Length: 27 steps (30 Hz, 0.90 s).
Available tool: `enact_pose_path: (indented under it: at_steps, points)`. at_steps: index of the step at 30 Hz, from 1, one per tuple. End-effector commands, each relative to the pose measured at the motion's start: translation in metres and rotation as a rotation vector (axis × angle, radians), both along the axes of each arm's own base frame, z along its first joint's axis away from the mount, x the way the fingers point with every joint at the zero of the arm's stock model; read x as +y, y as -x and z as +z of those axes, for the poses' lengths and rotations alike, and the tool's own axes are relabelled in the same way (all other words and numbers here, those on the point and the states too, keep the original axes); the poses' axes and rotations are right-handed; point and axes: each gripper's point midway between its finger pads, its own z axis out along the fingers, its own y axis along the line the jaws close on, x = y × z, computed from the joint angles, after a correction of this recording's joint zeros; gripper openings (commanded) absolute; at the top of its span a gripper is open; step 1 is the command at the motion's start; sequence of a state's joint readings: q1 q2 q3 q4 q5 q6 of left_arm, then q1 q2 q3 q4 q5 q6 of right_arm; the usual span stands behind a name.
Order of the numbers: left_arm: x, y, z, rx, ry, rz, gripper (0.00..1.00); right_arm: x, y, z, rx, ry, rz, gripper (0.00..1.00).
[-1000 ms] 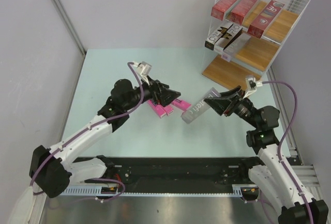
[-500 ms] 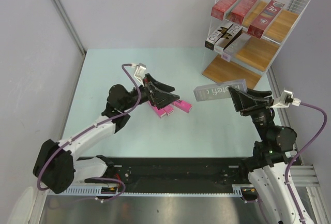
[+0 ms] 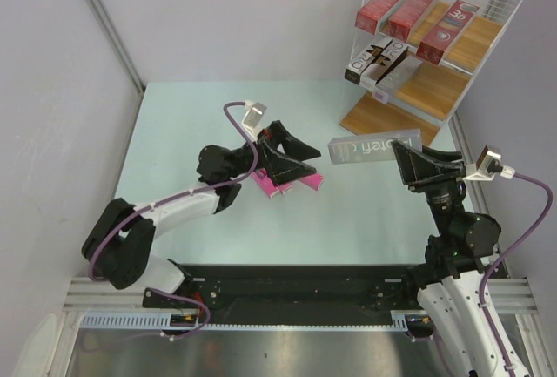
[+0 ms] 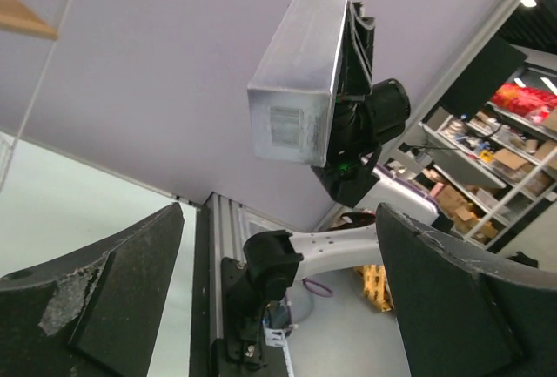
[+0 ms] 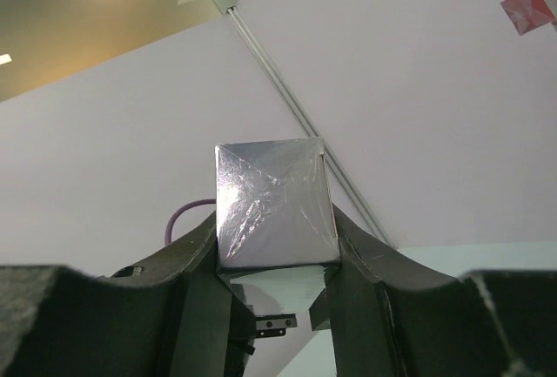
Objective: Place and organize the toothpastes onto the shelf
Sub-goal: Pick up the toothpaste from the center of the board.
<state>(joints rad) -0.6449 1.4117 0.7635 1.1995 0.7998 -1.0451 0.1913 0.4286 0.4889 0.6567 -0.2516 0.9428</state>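
Holding, right gripper (image 3: 407, 155): my jaws are closed on one end of a silver-grey carton (image 3: 370, 148), well short of fully shut.
Carton attitude: lifted off the table (image 3: 174, 133), lying roughly level, its free end pointing toward my left arm, lettering up.
Carton place: in the air between the two grippers, in front of the shelf (image 3: 435, 90) and apart from it.
Right wrist view: the square foil-like end of the carton (image 5: 274, 203) sits between my fingers (image 5: 196, 272), one pressed to each side.
Left gripper (image 3: 296, 159): jaws spread wide, nothing between them.
Left gripper place: high over the table, tips aimed at the free end of the held carton, near it but not touching.
Left wrist view: the carton (image 4: 300, 63) shows end-on above my open fingers (image 4: 96, 299), with the right gripper behind it.
Pink cartons (image 3: 277, 187): flat on the table under the left gripper, partly hidden; I cannot count them.
Shelf, top board: three dark red cartons (image 3: 413, 10) side by side.
Shelf, middle board: two silver-and-black cartons (image 3: 380, 62) side by side at its left part.
Shelf, bottom board: bare wood shows toward me.
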Motion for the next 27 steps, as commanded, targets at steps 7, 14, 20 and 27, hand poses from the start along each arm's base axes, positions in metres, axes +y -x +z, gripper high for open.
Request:
enact_pose_path:
  at_steps: [7,14,20,27]
  points:
    - [-0.018,0.011,0.052,-0.09,0.154,-0.147,0.84,-0.002,0.021,0.032,-0.101,-0.055,0.042,0.13]
    - [-0.035,0.015,0.061,-0.12,0.126,-0.152,0.74,-0.001,0.018,0.029,-0.084,-0.049,0.039,0.12]
    - [-0.045,0.021,0.062,-0.131,0.111,-0.184,0.45,-0.002,0.015,0.028,-0.076,-0.05,0.037,0.12]
    - [-0.046,0.023,0.061,-0.134,0.111,-0.195,0.32,-0.004,0.011,0.026,-0.057,-0.057,0.023,0.2]
